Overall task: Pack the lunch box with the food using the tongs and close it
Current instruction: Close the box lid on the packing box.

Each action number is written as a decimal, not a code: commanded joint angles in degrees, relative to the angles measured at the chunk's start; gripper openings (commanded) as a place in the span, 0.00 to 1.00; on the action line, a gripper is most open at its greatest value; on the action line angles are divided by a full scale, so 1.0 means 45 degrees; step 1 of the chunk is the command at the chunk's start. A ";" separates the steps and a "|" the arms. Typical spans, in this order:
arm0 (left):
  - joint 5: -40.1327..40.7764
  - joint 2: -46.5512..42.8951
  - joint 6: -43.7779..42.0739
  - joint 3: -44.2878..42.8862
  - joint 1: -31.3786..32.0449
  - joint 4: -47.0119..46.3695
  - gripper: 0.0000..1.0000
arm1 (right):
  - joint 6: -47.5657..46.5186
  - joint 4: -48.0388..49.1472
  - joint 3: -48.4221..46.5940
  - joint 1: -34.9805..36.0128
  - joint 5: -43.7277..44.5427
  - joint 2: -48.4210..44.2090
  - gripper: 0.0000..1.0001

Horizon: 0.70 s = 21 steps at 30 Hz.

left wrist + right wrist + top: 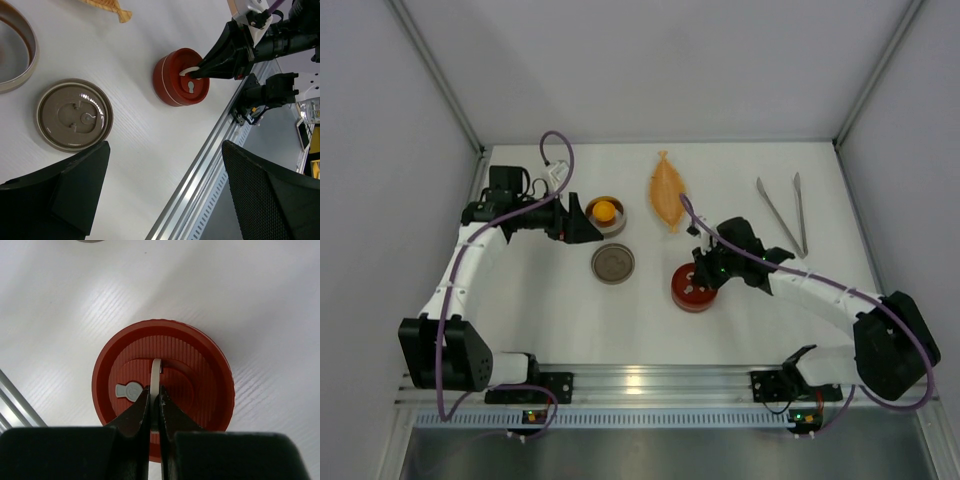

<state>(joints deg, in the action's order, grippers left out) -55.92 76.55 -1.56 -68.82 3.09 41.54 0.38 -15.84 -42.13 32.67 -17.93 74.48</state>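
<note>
- Currently the right tool (155, 402) is pinched narrow on the white pull ring (156, 371) of the red lid (200, 370), presumably to lift it.
- Beside the steel tin (620, 224), the left tool (582, 220) stands wide and empty.
- Inside that tin sits the food (605, 210): one small, rounded, orange-yellow piece.
- At the far right of the table (750, 335), the tongs (785, 212) lie untouched.

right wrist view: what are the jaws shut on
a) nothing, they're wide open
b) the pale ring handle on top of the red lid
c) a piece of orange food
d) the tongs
b, the right gripper has its jaws pinched on the upright pale ring handle, which stands up from the middle of the red lid.
</note>
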 commanded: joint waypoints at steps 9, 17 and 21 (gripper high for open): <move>0.0025 -0.0371 -0.0257 0.0117 -0.0082 -0.0052 0.98 | 0.0735 -0.1226 0.0048 0.1628 -0.1327 0.0070 0.00; 0.0005 -0.0508 -0.1175 0.0117 -0.0082 0.0807 0.98 | 0.0599 -0.2027 -0.0676 0.1608 -0.1348 0.0266 0.22; -0.0015 -0.0606 -0.1313 0.0195 -0.0101 0.0984 0.98 | 0.0403 -0.2418 -0.1009 0.1375 -0.1191 0.0091 0.32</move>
<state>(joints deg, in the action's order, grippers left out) -55.37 76.09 -5.41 -68.14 3.07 44.82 2.61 -21.82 -44.23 39.20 -24.05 75.11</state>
